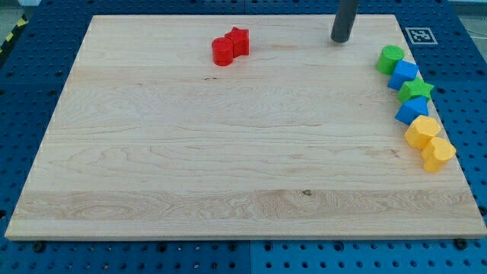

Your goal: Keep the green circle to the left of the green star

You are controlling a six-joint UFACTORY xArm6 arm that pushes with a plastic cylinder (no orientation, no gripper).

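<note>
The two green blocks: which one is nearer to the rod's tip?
The green circle, the topmost of the right-edge row. My tip stands to its left; the green star lies lower, beyond a blue block.

Bright, even overhead light, soft short shadows under blocks, sharp focus, no glare.

Colour rundown: bright blocks on pale wood

Light wooden board with streaky grain, blue pegboard table, two red blocks, green circle block, green star block, two blue blocks, two yellow blocks, dark grey rod tip, black-and-white square marker.
</note>
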